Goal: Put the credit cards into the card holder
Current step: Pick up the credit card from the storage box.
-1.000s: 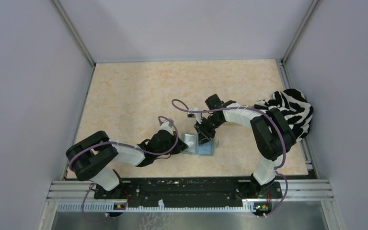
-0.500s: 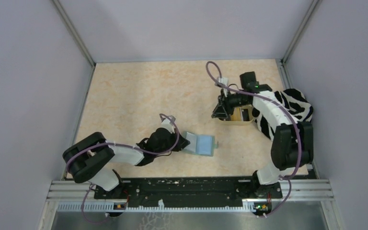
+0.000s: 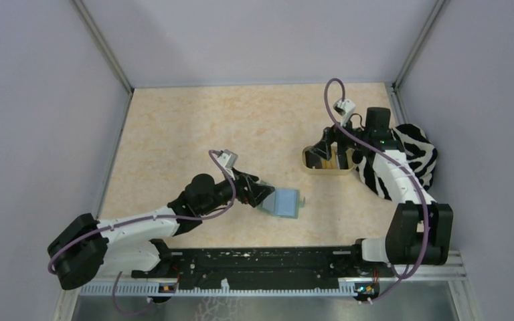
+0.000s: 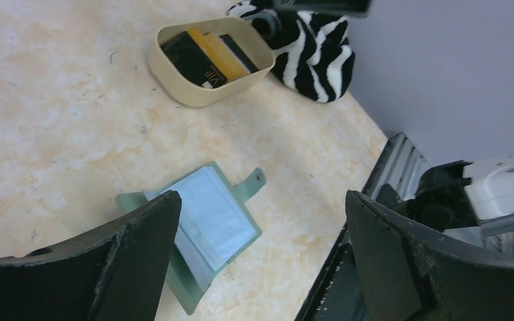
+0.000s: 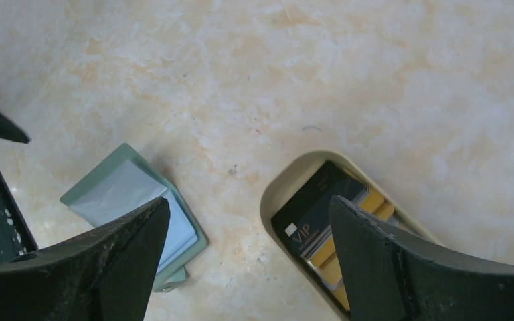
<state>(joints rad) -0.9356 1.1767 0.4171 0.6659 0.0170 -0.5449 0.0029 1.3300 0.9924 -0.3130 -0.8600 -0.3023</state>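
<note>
Where walls (image 3: 261,40) enclose it, the marbled tabletop (image 3: 194,134) bears the card holder (image 3: 285,202).

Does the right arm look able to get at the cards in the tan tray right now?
Probably yes: the right claw hangs open just above the tray, and the credit cards lie uncovered inside, with nothing between.
</note>
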